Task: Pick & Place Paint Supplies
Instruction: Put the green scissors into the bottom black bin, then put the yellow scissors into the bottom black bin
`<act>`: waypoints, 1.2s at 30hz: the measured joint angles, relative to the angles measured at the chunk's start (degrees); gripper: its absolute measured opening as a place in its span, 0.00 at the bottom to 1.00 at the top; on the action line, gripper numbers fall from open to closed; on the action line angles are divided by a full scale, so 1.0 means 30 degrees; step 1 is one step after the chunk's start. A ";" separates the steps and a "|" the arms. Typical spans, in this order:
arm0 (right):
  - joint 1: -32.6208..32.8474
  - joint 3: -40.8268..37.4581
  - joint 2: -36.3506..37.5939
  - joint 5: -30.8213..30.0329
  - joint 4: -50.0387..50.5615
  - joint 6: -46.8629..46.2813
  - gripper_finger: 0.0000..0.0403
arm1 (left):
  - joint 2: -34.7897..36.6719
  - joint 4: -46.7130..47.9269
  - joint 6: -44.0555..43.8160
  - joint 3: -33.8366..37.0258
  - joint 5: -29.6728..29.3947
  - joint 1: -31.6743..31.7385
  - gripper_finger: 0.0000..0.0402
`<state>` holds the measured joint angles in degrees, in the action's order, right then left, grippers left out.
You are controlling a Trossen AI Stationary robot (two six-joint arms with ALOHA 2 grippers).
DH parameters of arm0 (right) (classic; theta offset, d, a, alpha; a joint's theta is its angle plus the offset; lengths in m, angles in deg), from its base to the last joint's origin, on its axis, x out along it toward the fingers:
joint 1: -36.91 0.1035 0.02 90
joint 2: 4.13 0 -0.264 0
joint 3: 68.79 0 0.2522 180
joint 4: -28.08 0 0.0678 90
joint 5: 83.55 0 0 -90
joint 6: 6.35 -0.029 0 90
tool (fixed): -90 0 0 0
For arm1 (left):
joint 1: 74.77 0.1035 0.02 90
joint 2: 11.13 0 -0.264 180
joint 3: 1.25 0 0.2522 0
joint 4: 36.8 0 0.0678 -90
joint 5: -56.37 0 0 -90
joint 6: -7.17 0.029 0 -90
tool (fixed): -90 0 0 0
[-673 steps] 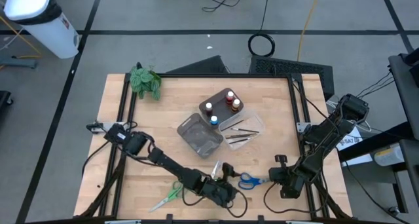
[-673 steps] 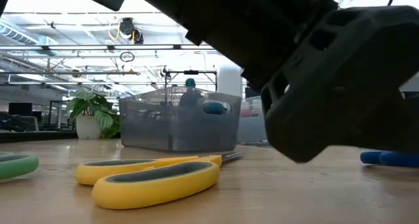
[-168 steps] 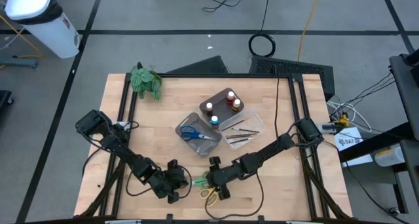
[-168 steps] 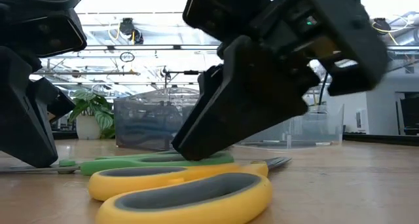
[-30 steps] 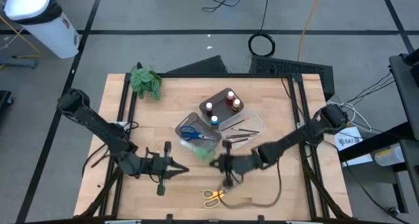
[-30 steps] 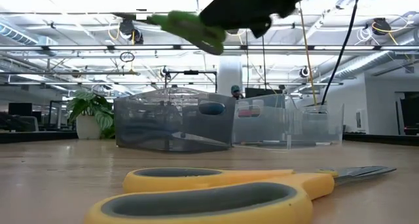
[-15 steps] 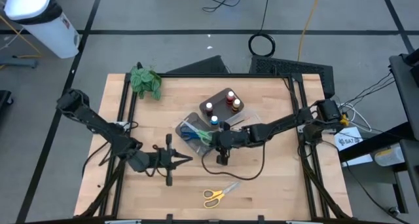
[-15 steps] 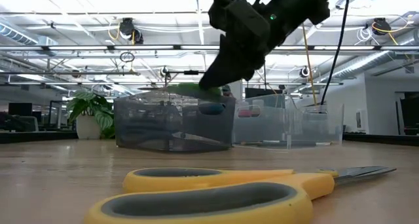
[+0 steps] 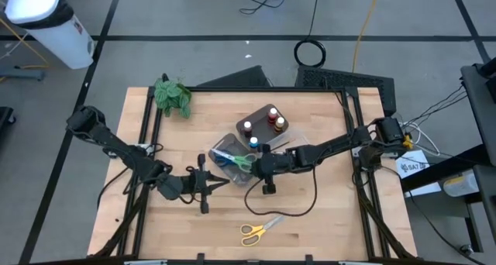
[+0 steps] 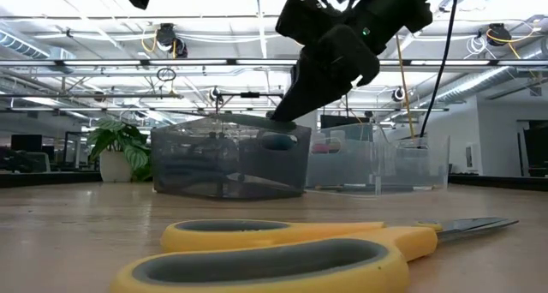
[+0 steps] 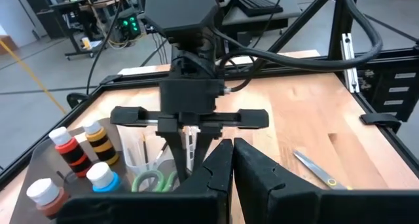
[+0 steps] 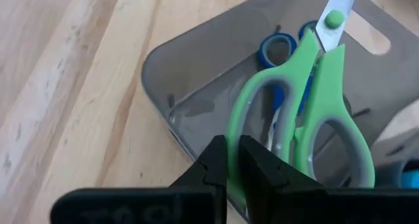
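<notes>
My right gripper (image 9: 249,165) fingers pinch the green scissors (image 12: 308,112) over the grey tray (image 9: 219,148). My left gripper (image 9: 219,181) fingers are pressed together.

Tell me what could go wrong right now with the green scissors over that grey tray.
The right gripper holds the green scissors over the grey tray by one handle loop, so they might swing or land across the rim on release. They could also jam against the blue scissors already inside. The yellow scissors lie far off, near the table's front edge.

green scissors (image 12: 308,112) over blue scissors (image 12: 278,50), yellow scissors (image 9: 260,229) flat
</notes>
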<state>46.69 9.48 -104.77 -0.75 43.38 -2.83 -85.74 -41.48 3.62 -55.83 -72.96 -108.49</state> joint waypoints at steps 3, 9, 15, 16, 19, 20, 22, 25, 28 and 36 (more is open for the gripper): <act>-0.0019 0.0000 0.0007 0.0428 -0.0007 0.0918 0.03 | 0.0000 -0.0005 0.0000 0.0000 -0.0011 0.0018 0.06; -0.0029 0.0000 0.0015 0.0487 0.0051 0.2277 0.05 | 0.0000 0.0007 0.0003 0.0000 -0.0011 0.0003 0.06; -0.0029 0.0000 0.0015 0.0421 0.0007 0.2282 0.14 | 0.0000 0.0015 -0.0080 0.0000 -0.0011 0.0003 0.06; -0.0039 0.0000 0.0015 0.0411 0.0005 0.2278 0.16 | 0.0000 0.0021 -0.0080 0.0000 -0.0011 0.0003 0.06; -0.0044 0.0000 0.0015 0.0282 -0.0016 0.2277 0.20 | 0.0000 0.0099 -0.0083 0.0000 -0.0011 0.0003 0.06; -0.0044 0.0000 0.0015 0.0279 -0.0034 0.2277 0.21 | 0.0000 0.0102 -0.0083 0.0000 -0.0011 0.0003 0.06; -0.0044 0.0000 0.0015 0.0283 -0.0158 0.2162 0.22 | 0.0002 0.0102 -0.0087 0.0000 -0.0011 0.0003 0.06; -0.0025 0.0000 0.0151 0.0324 -0.0355 0.1971 0.24 | 0.0007 0.0117 -0.0095 -0.0004 -0.0011 0.0003 0.06; 0.0137 -0.0007 0.0588 0.0432 -0.0597 0.1916 0.25 | 0.0007 0.0169 -0.0153 -0.0007 -0.0012 0.0003 0.06; 0.1952 -0.0007 0.1690 0.0454 -0.0885 0.1202 0.25 | 0.0007 0.0242 -0.1038 -0.0007 0.0162 0.0003 0.06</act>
<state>52.54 9.46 -99.70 0.61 40.72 0.78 -85.71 -40.75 0.50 -55.86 -72.47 -108.48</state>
